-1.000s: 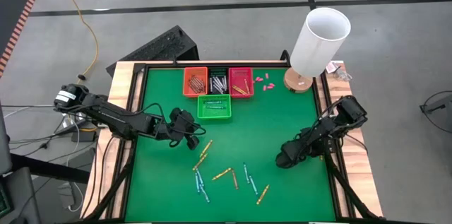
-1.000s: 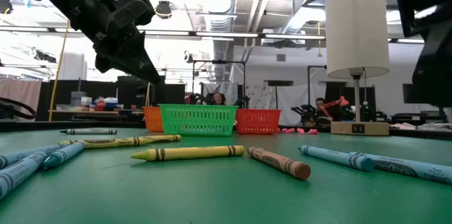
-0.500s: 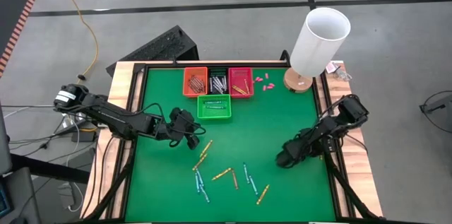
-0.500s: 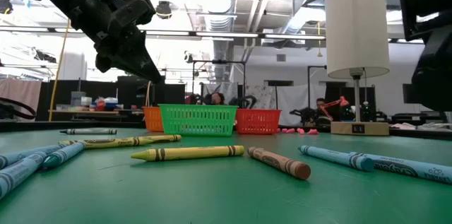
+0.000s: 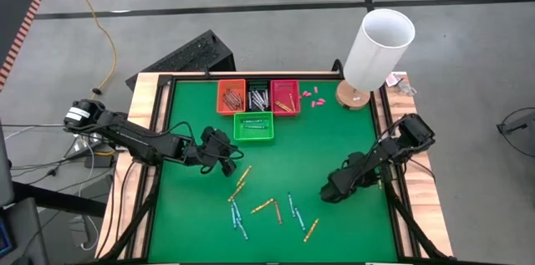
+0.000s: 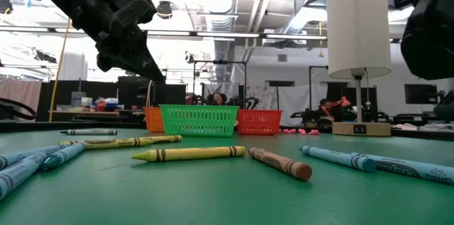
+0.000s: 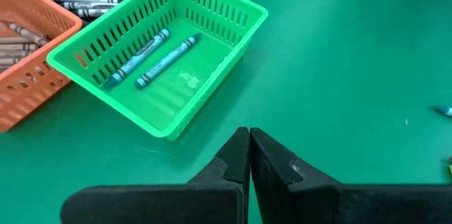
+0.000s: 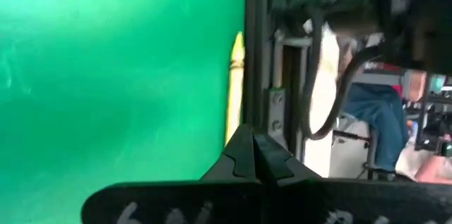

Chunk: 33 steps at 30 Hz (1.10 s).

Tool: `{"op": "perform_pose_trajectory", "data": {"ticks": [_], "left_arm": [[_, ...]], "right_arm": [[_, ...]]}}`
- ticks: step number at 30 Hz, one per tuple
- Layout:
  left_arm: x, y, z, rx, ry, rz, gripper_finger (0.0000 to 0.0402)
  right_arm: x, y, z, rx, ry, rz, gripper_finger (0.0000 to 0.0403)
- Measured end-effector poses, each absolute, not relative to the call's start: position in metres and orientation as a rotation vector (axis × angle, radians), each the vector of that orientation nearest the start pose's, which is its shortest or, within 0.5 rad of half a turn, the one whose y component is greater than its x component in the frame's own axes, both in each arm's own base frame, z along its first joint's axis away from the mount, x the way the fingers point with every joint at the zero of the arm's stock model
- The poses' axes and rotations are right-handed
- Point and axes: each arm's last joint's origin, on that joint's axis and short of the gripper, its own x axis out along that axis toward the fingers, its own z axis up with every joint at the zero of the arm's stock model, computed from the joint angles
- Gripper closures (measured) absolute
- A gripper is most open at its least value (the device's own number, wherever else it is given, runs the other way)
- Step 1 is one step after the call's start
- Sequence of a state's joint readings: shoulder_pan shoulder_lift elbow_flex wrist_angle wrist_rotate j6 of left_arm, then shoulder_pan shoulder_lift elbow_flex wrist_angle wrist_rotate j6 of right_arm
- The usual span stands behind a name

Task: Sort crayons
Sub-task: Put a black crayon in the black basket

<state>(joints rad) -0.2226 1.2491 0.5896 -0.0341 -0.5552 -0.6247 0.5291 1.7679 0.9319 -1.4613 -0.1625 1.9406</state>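
1. Left gripper [image 5: 227, 161] hangs above the green mat just in front of the green basket [image 5: 253, 135], fingers pressed flat together with nothing between them; its wrist view shows that plainly.
2. Right gripper [image 5: 328, 191] sits low over the mat on the right side, pointing back toward the right edge, fingers also clamped tight and carrying nothing.
3. Loose crayons [image 5: 266, 207] lie scattered on the mat toward the front edge, between the two grippers: yellow-orange ones and blue-teal ones, apart from both sets of fingers.
4. From table height, a yellow crayon [image 6: 189, 154] lies flat near the centre, a brownish one [image 6: 280, 163] just beside its right end, and blue ones out to both sides.
5. The green basket holds two blue crayons [image 7: 150, 58], lying side by side on its floor.
6. Behind it stands a row of three bins: the orange bin [image 5: 231, 96], a dark middle bin [image 5: 257, 96] with grey-white sticks, and the red bin [image 5: 285, 95] with yellowish ones.
7. A lamp [image 5: 374, 52] with a white shade stands at the far right corner, a few pink bits [image 5: 312, 96] beside its base.
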Motion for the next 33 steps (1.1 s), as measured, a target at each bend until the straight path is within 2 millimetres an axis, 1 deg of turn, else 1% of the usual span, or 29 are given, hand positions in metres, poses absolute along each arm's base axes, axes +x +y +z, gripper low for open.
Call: {"op": "perform_pose_trajectory", "data": {"ticks": [5, 8, 13, 20, 24, 33], "left_arm": [[0.235, -0.037, 0.192, -0.330, 0.513, 0.510, 0.0401], [0.235, -0.037, 0.192, -0.330, 0.513, 0.511, 0.0401], [0.235, -0.037, 0.192, -0.330, 0.513, 0.511, 0.0401], [0.235, -0.037, 0.192, -0.332, 0.508, 0.520, 0.0401], [0.235, -0.037, 0.192, -0.333, 0.507, 0.520, 0.0401], [0.236, -0.037, 0.193, -0.334, 0.493, 0.528, 0.0401]], "right_arm": [[0.176, 0.116, 0.140, 0.593, 1.607, -1.723, 0.0403], [0.168, 0.117, 0.137, 0.591, 1.639, -1.759, 0.0403], [0.160, 0.121, 0.125, 0.643, 1.688, -1.729, 0.0403], [0.148, 0.127, 0.111, 0.719, 1.688, -1.715, 0.0403], [0.149, 0.131, 0.109, 0.747, 1.673, -1.696, 0.0403], [0.162, 0.137, 0.115, 0.749, 1.599, -1.621, 0.0403]]}}
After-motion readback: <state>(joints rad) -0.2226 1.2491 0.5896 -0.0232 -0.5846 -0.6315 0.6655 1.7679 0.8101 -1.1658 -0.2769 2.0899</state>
